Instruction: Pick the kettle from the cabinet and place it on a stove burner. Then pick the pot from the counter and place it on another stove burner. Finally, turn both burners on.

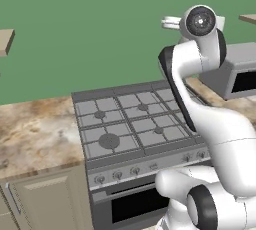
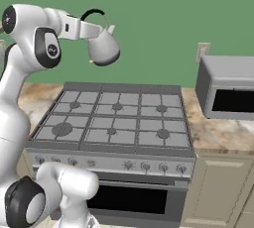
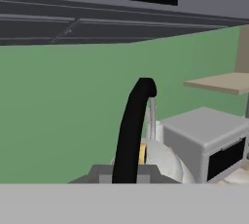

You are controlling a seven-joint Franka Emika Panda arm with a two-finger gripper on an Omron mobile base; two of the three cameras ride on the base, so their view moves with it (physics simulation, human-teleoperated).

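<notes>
The silver-grey kettle (image 2: 104,49) hangs in the air above the back left of the stove (image 2: 114,118), well clear of the grates. My gripper (image 2: 99,29) is shut on its thin black arched handle (image 2: 94,12). In the hand view the black handle (image 3: 131,130) rises from between the fingertips of the gripper (image 3: 125,173), with the kettle body (image 3: 163,157) behind it. The small round burners (image 1: 143,107) sit bare under their grates. A beige shelf board of the cabinet (image 3: 219,83) shows to the right. The pot is out of view.
A grey microwave (image 2: 228,88) stands on the marbled counter (image 2: 218,133) right of the range. More counter (image 1: 35,129) lies to the left. The range hood (image 3: 97,4) hangs overhead. Knobs (image 2: 129,165) line the stove front.
</notes>
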